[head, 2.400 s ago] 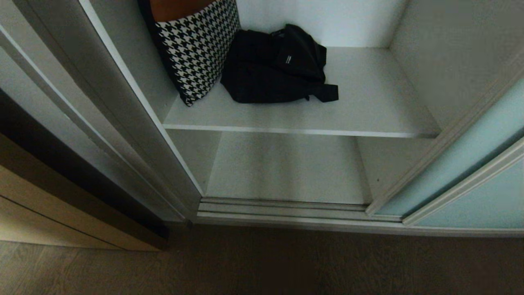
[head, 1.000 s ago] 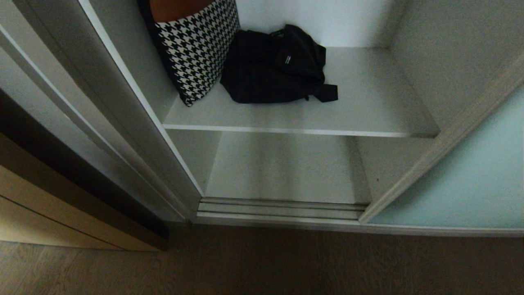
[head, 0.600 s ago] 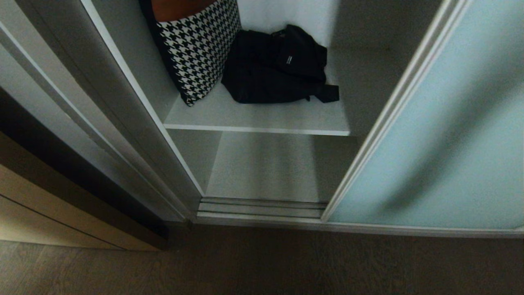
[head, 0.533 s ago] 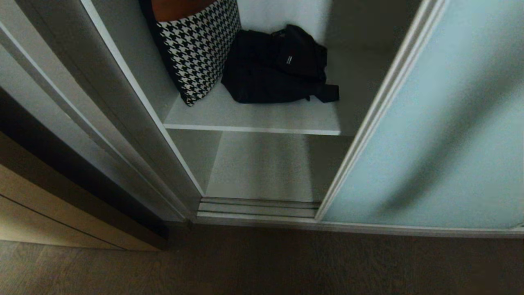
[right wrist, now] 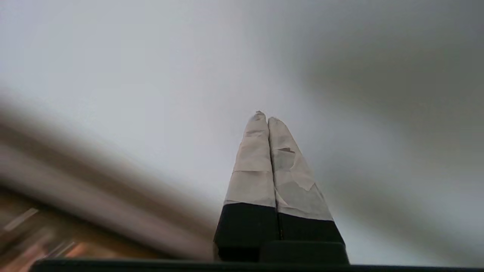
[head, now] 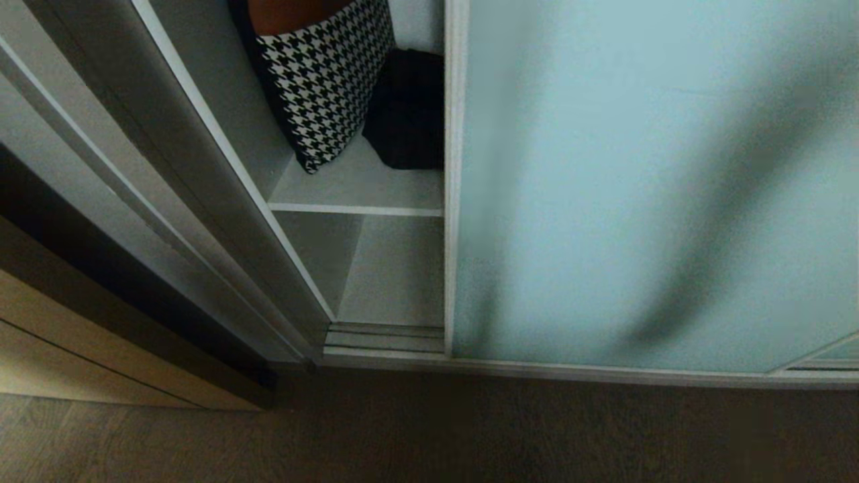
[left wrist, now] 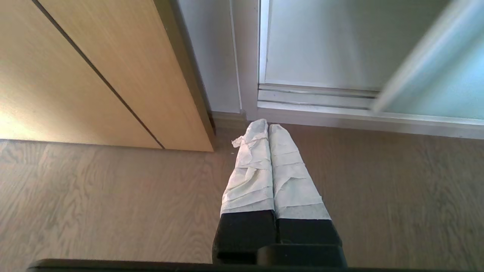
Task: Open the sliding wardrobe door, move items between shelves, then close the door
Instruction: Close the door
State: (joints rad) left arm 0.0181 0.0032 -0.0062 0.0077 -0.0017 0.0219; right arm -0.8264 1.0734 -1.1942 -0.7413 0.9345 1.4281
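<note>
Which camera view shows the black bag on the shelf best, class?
The head view. There the black bag lies on the upper shelf beside the houndstooth cushion, partly hidden by the door. The left wrist view shows floor, track and door edge; the right wrist view shows a blurred pale surface. Neither shows the bag.

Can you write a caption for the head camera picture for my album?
Frosted pale blue-green glass sliding door nearly shut, leaving a houndstooth cushion and black bag peeking out.
</note>
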